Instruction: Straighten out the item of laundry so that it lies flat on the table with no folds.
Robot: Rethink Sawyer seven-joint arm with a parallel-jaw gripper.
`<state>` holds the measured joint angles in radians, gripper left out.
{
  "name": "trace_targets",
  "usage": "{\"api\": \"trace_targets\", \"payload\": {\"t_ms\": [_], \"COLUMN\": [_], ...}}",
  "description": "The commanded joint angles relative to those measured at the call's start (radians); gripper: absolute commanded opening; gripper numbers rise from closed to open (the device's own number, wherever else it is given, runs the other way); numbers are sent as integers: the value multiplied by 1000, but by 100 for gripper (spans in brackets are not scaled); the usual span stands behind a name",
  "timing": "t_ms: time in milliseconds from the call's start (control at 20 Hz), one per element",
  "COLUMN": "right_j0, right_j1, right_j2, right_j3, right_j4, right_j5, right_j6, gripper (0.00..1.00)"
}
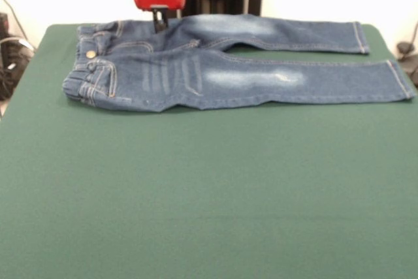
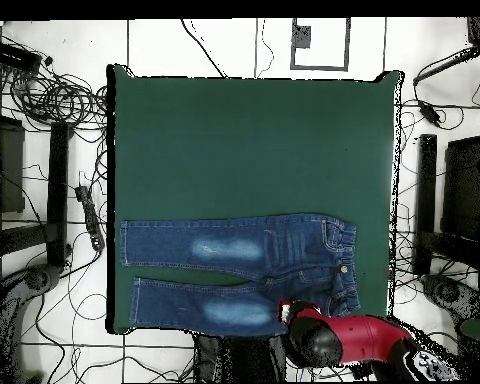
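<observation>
The jeans are lying along the table lengthwise, waistband pointing to nine o'clock, legs to three. The gripper is touching them; its grip cannot be told.

One pair of blue denim jeans lies on one green bench. The jeans have two legs, each with one faded pale patch, so two patches in all, and one brass button at the waistband. One red and black robot arm shows, carrying one tool. In the overhead view, many loose black cables lie on the floor around the bench, too tangled to count.
</observation>
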<state>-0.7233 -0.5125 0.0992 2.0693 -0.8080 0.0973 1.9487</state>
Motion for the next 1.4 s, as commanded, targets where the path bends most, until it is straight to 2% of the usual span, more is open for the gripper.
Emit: {"api": "trace_targets", "payload": {"t_ms": [50, 350, 500, 700, 1100, 1400], "right_j0": [26, -23, -79, -139, -201, -264], "right_j1": [136, 182, 187, 147, 46, 23], "right_j2": [61, 89, 139, 191, 265, 334], "right_j3": [-153, -198, -218, -228, -239, -264], "right_j4": [70, 52, 35, 25, 23, 4], "right_j5": [-60, -41, 17, 110, 282, 373], "right_j6": [131, 72, 5, -84, -199, -267], "gripper": [0, 0, 0, 0, 0, 0]}}
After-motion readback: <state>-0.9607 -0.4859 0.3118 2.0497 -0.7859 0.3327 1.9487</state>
